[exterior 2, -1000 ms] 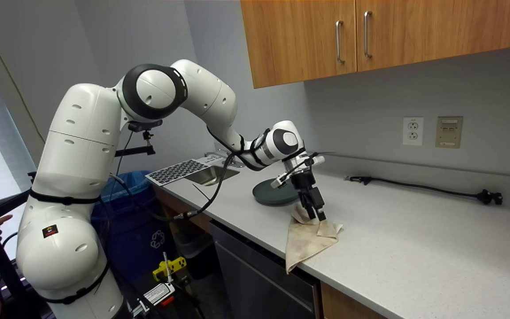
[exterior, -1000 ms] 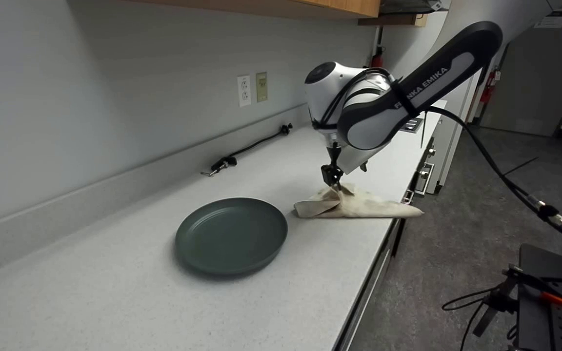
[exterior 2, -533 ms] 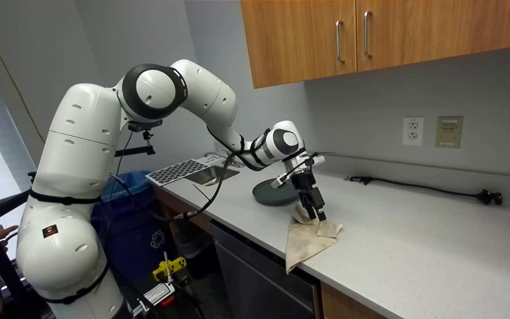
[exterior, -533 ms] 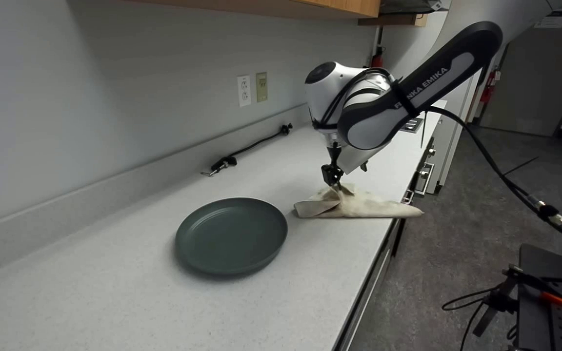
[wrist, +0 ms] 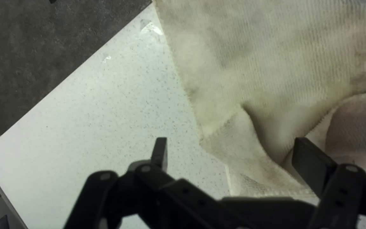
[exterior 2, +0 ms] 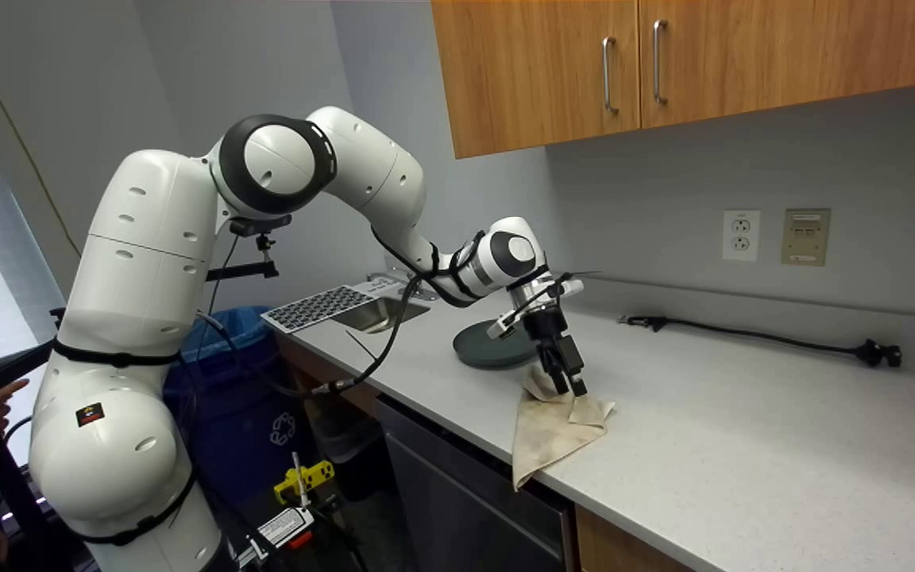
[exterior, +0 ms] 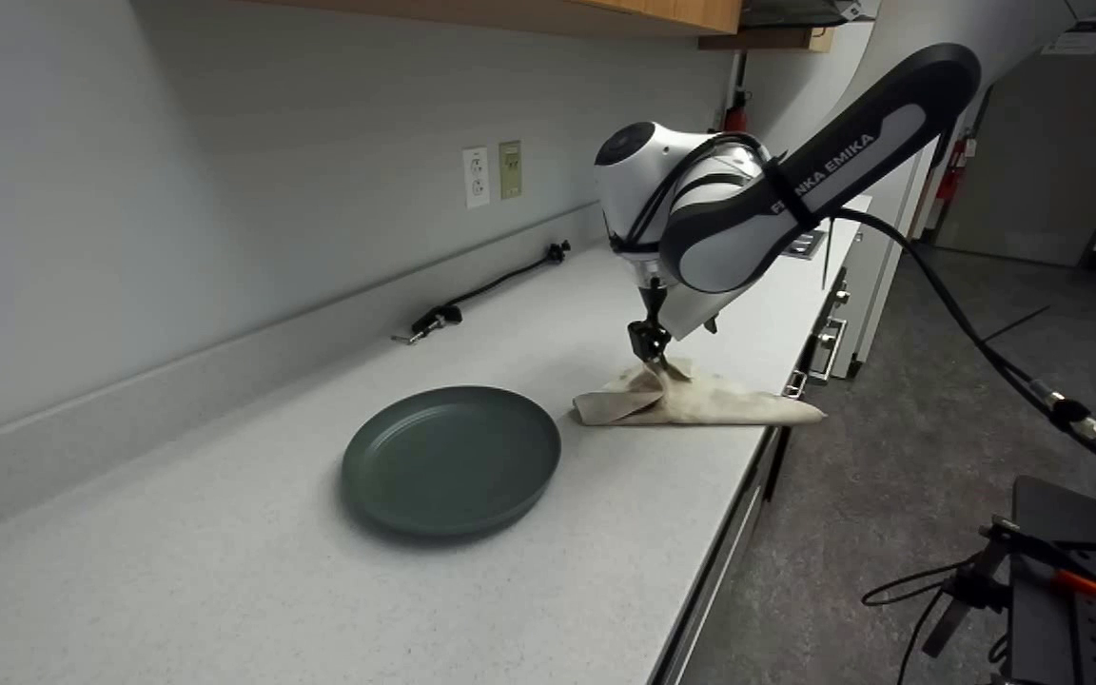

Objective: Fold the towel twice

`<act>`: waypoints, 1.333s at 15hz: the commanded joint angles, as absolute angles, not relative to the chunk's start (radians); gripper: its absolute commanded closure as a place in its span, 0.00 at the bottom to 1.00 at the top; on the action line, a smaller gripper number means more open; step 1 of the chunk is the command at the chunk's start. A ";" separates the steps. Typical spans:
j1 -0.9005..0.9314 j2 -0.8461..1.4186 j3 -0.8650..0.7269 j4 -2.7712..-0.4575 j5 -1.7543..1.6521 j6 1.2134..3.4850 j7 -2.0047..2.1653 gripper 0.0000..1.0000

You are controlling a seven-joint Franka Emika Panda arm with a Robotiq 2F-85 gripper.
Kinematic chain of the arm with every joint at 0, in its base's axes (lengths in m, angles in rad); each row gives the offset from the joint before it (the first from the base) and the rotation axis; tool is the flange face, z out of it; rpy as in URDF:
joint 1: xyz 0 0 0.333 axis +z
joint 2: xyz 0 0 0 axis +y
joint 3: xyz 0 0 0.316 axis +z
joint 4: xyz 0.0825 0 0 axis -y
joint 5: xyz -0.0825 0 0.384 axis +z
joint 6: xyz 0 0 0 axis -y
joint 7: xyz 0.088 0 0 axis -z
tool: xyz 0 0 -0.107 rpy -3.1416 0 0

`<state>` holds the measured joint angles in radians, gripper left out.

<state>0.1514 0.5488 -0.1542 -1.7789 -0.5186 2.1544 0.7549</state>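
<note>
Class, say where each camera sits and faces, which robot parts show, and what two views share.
In an exterior view: before the counter, facing across to the wall; shows most of the arm, tool.
In an exterior view: over the counter, nearest the plate, facing along toward the towel; shows partial arm, tool.
Wrist view: on the arm's end, facing down at the towel; shows fingers.
Both exterior views share plate, towel, tool.
</note>
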 commanded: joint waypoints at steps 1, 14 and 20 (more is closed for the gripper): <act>0.155 0.549 -0.158 -1.777 -0.515 2.153 0.752 0.00; 0.166 0.551 -0.172 -1.775 -0.575 2.129 0.755 0.00; 0.161 0.549 -0.165 -1.774 -0.583 2.101 0.744 0.00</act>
